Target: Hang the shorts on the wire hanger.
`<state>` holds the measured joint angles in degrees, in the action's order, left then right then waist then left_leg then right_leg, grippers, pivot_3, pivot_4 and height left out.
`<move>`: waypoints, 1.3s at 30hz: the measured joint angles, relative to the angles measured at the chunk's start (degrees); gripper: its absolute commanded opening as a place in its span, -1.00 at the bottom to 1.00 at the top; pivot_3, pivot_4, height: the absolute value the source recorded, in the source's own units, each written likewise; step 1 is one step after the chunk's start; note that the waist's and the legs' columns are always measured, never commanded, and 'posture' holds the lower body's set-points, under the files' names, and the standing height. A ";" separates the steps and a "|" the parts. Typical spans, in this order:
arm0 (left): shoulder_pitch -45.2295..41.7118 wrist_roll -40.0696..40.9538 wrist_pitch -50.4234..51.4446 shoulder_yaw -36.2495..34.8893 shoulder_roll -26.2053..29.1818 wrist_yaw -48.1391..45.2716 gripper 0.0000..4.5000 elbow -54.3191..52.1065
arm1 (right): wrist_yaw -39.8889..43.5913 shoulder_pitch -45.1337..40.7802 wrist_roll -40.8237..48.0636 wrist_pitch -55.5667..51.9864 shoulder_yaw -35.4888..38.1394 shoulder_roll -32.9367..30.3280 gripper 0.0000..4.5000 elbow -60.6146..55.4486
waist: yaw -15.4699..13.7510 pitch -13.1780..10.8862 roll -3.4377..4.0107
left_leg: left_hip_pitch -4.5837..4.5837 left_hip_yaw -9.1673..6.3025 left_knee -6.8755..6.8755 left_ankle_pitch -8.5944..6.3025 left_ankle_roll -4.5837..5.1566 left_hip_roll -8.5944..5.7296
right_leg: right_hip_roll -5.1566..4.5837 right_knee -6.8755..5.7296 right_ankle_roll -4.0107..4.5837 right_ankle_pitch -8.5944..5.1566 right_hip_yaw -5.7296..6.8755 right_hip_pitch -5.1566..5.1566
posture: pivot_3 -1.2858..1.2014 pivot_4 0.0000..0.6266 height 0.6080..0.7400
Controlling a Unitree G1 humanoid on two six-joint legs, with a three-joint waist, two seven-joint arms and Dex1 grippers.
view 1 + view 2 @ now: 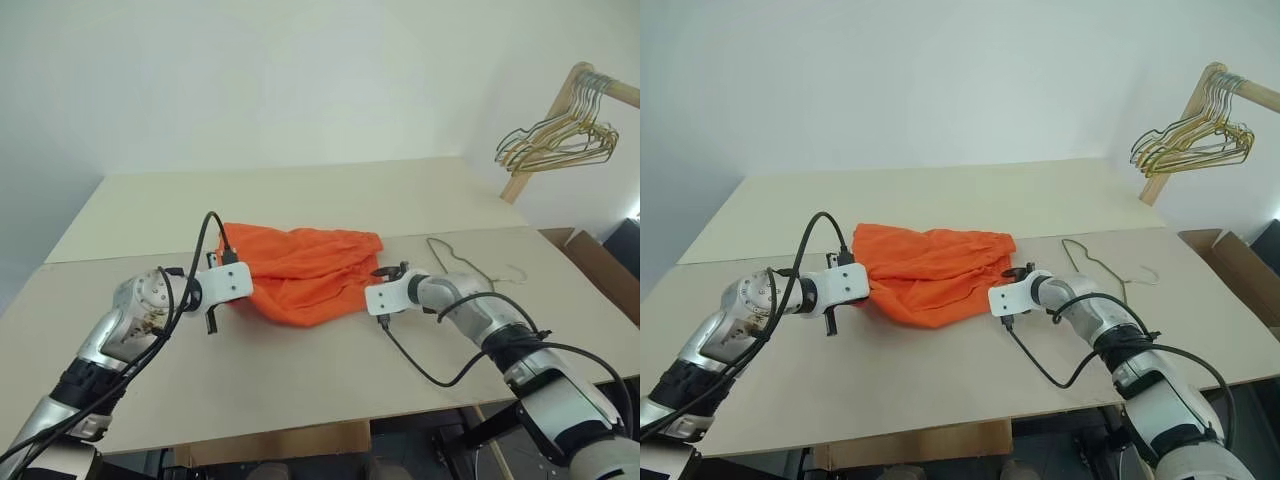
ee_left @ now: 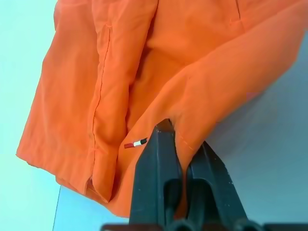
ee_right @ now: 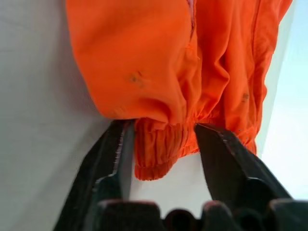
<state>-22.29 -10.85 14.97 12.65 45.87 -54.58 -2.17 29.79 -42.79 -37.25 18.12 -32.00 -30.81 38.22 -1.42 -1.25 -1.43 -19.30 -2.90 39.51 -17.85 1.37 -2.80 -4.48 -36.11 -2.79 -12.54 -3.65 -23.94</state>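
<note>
The bright orange fabric shorts (image 1: 305, 272) lie crumpled mid-way across the pale worktop (image 1: 300, 380), between both arms. The left end effector (image 2: 179, 144) is clamped on a fold at one edge, likely to anchor it. The right end effector (image 3: 161, 139) straddles the gathered waistband with fingers apart, probably to spread the opening. The thin greyish-gold wire hanger (image 1: 1102, 262) lies flat just beside, within reach.

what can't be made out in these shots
- Left gripper fingertips, left wrist view: buried in the bright orange fabric shorts.
- Right gripper, right wrist view: jaws straddle the gathered waistband; contact unclear.
- Thin greyish-gold wire hanger, right eye view: lower part behind the right arm.
- Bunch of gold wire hangers, left eye view: too tangled to count.
</note>
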 measured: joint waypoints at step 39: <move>-36.36 -3.23 -13.78 -4.03 -9.01 21.18 -1.00 37.15 | -7.84 -16.32 17.10 -11.87 15.26 2.50 -0.99 -3.20 | -0.70 0.05 -0.22 | -0.32 -0.03 -0.35 0.50 -0.88 -0.19 | -0.18 -0.11 0.12 0.04 0.11 -0.50 | 0.11 -1.00 1.00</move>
<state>-58.65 -14.08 1.19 8.62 36.87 -33.40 34.98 21.95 -59.11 -20.14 6.25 -16.74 -28.31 35.03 -2.11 -1.20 -1.65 -19.61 -2.93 39.16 -17.35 0.49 -3.00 -4.66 -36.22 -2.68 -12.49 -3.54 -24.44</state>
